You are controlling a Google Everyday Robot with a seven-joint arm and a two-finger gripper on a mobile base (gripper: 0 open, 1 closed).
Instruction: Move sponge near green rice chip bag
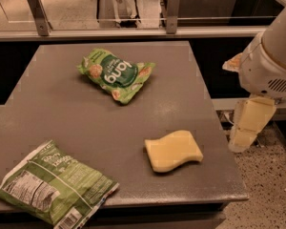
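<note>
While the tool [241,138] hangs at right, state unclear, sponge [174,150] lies apart from green rice chip bag [117,74].

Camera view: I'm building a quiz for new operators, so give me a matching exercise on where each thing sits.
Things: 1 sponge; 2 light-green chip bag; 3 dark-green bag; 4 pincer.
Places: A near left corner of the table; B beside the table's right edge, off it; C far middle of the table; D near right part of the table.
Pairs: 1-D; 2-C; 3-A; 4-B.
</note>
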